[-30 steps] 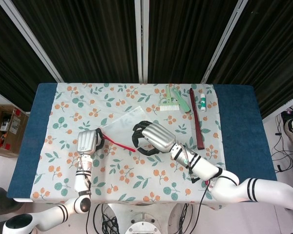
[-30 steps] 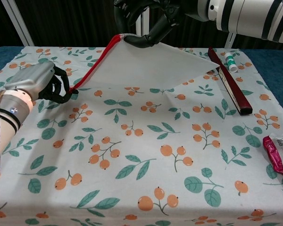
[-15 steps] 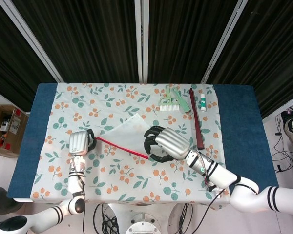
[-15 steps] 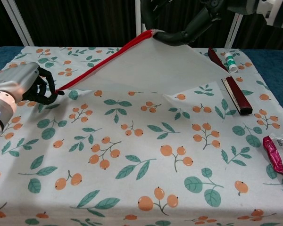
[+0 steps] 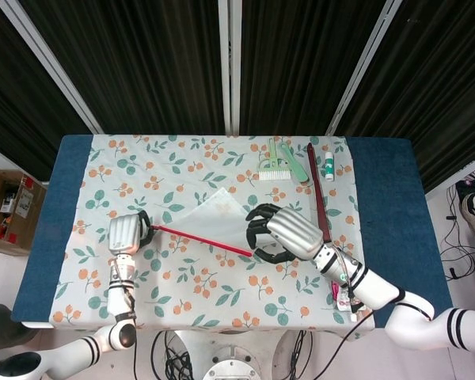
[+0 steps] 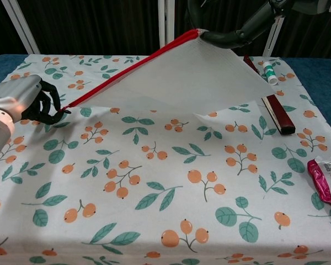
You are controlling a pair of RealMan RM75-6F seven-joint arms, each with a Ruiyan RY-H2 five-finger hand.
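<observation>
Dark ribbed curtains hung behind the bench (image 5: 396,206), whose blue top was mostly covered by a cloth (image 5: 198,293) printed with orange berries and green leaves. The left hand (image 5: 125,234) lay near the cloth's 9 o'clock edge, its fingers curled and pinching one end of the red strip along a translucent white bag (image 5: 214,214). The right hand (image 5: 283,234), just right of the middle, gripped the other end of that strip with its fingers closed round it. In the chest view the left hand (image 6: 23,102) sat low on the cloth while the right end of the bag (image 6: 193,77) was lifted well above it, so the red edge ran taut and sloping between the two hands and the sheet hung down, its lower edge touching the cloth.

Toward 1 o'clock a small green-and-white brush (image 5: 272,166) lay beside a pale green strip, with a long dark red bar (image 5: 318,194) running down along the right of the cloth and a small white tube (image 5: 329,165) just to its right. A pink packet (image 6: 326,176) lay at the 4 o'clock corner, close to the front edge. Between the hands and the front edge the cloth lay flat, with bare blue bench showing on both sides.
</observation>
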